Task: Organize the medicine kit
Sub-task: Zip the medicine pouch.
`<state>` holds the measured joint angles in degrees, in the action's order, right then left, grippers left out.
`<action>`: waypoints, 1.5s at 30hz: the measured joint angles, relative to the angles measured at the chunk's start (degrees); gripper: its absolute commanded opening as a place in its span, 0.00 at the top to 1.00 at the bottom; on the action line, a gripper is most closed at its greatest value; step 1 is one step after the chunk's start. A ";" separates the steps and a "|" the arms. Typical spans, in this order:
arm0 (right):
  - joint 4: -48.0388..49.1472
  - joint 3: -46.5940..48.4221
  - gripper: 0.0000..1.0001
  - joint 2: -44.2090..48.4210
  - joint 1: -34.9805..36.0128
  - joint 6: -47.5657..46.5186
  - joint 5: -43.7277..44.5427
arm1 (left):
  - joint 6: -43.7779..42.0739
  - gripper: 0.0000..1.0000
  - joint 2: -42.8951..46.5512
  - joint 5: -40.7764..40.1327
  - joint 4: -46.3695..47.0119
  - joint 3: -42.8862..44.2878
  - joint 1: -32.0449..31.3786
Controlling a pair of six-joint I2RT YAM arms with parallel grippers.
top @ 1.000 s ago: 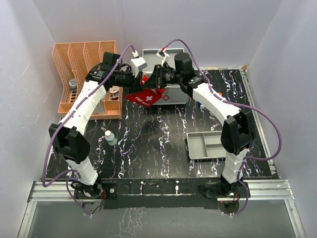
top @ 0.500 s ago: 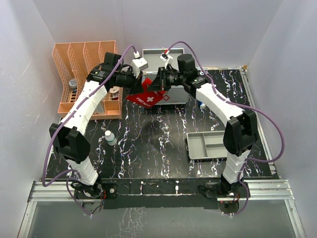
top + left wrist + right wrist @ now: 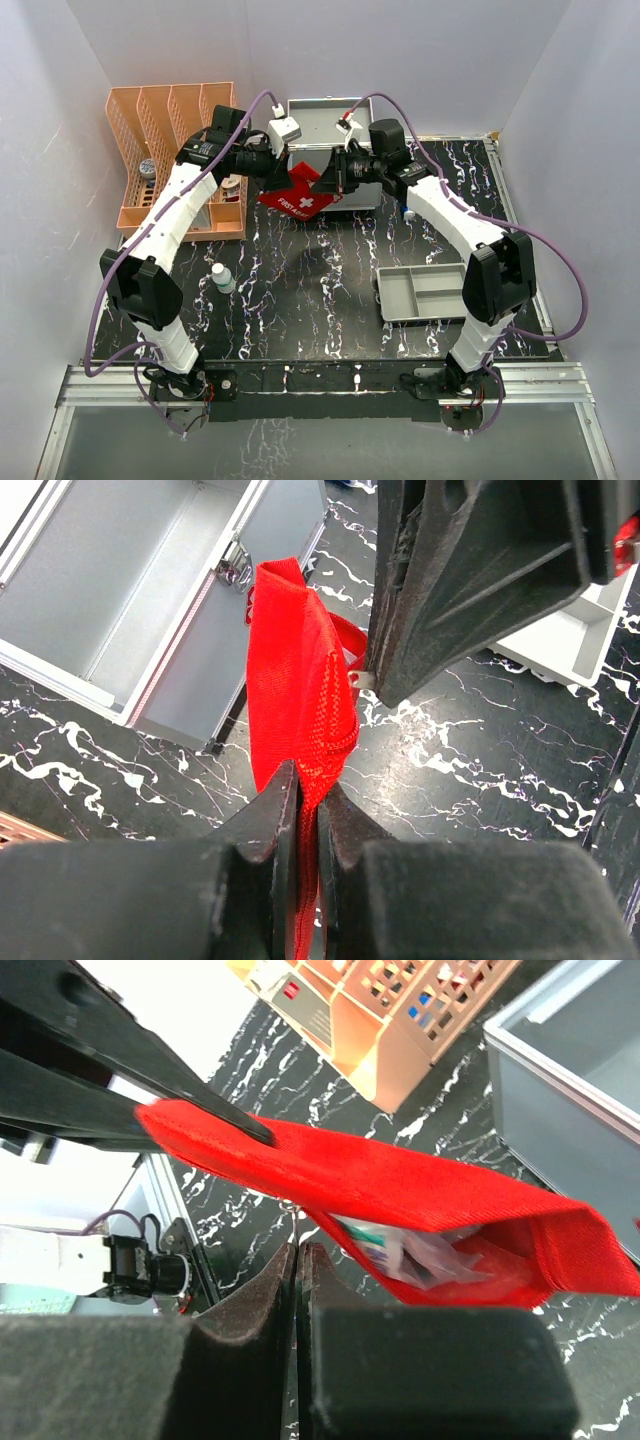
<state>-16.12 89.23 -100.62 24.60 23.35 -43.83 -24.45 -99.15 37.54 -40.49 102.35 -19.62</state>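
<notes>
Medicine kit (image 3: 318, 108) sat open at the back of the table (image 3: 300, 290), lid up, directly behind both grippers. Left gripper (image 3: 277, 172) and right gripper (image 3: 323, 180) held a red pouch (image 3: 301, 201) between them in the air, just in front of the kit and not touching it. Left fingers (image 3: 268, 815) were pinched on the pouch's fabric edge. Right fingers (image 3: 270, 1290) were pressed together at the pouch's open side, on what looked like the zipper tab; packets showed inside. Orange file rack (image 3: 170, 120) stood back left, a small bottle (image 3: 222, 278) centre left, a grey tray (image 3: 425, 292) near right.
</notes>
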 measured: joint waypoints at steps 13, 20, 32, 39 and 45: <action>-4.42 -7.72 1.00 3.67 -2.49 -4.57 3.58 | 0.00 1.00 0.00 0.74 -0.76 0.04 -0.31; -4.50 -11.06 1.00 5.05 -2.99 -5.53 4.85 | -0.02 1.00 -0.02 1.03 -1.95 0.04 -1.11; -9.81 -12.74 1.00 4.79 -3.91 -7.45 9.68 | 0.00 1.00 -0.52 0.94 -1.97 0.04 -1.03; -12.46 -13.05 1.00 3.78 -4.20 -7.30 12.59 | -0.02 1.00 -0.55 0.94 -2.05 0.04 -1.03; -13.49 -12.83 1.00 1.86 -4.24 -6.75 14.53 | 0.00 1.00 -0.55 0.92 -2.34 0.04 -1.03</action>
<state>-29.61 76.40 -98.76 20.36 16.60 -29.30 -24.45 -99.70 38.46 -42.83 102.39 -20.64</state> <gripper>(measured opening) 0.009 0.047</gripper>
